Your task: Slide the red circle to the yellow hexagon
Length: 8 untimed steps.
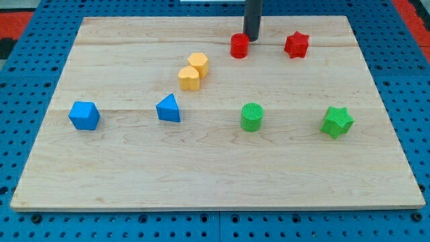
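Camera view: my tip (pixel 251 38) seemingly touches red circle (pixel 239 46).

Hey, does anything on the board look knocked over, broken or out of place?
Nothing stands out. All eight blocks sit flat on the wooden board, none damaged. My tip is just right of the red circle; the two yellow blocks touch.

You're looking at a lab bench: a wooden board surface (pixel 215 168) sits on blue perforated pegboard (pixel 27 81), holding coloured test blocks.
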Motion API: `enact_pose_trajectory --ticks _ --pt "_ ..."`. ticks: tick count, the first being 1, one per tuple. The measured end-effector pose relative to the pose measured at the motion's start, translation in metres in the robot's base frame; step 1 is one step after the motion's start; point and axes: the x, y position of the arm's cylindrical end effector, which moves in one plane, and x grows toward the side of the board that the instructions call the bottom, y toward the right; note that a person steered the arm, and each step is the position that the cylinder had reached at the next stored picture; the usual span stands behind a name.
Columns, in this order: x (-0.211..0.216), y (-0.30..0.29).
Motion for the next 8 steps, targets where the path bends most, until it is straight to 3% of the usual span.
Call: enact_pose_trajectory --ticks 1,4,5,6,8 --pt "0.011 -0.036" --pt "0.047 0.006" --pt "0.056 -0.032" --pt "0.022 -0.043" --pt "0.006 -0.063"
